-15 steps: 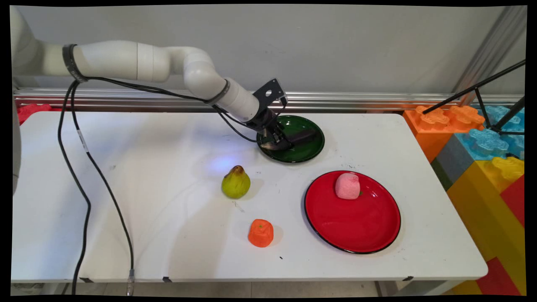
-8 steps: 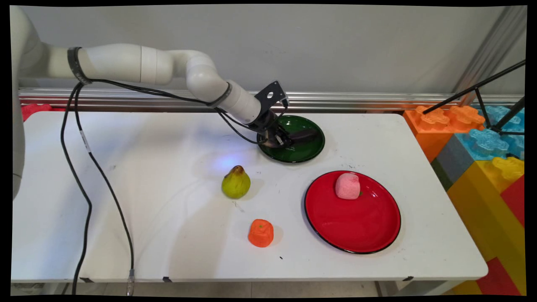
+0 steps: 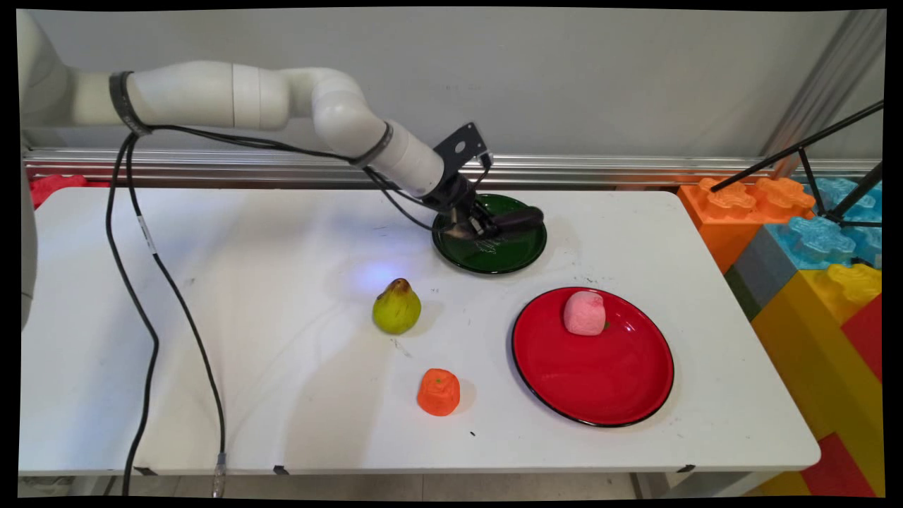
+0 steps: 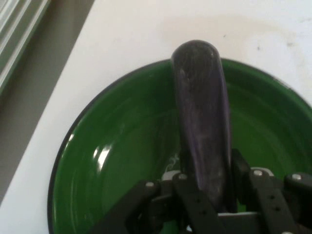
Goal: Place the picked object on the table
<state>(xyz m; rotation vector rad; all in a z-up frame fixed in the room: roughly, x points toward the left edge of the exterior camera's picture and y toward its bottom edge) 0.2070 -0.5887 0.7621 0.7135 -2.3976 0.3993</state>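
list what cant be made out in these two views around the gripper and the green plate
- Gripper fingertips: hand view, hidden behind the dark purple eggplant they clamp.
- Green plate: hand view, near rim cut off by the bottom edge.
- Eggplant's gripped end: main view, hidden by the gripper.
- Whether the eggplant touches the plate: unclear.

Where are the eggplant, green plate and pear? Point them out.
eggplant (image 4: 202,122): hand view, middle of its body.
green plate (image 3: 518,255): main view, bare near rim.
pear (image 3: 396,309): main view, its belly.
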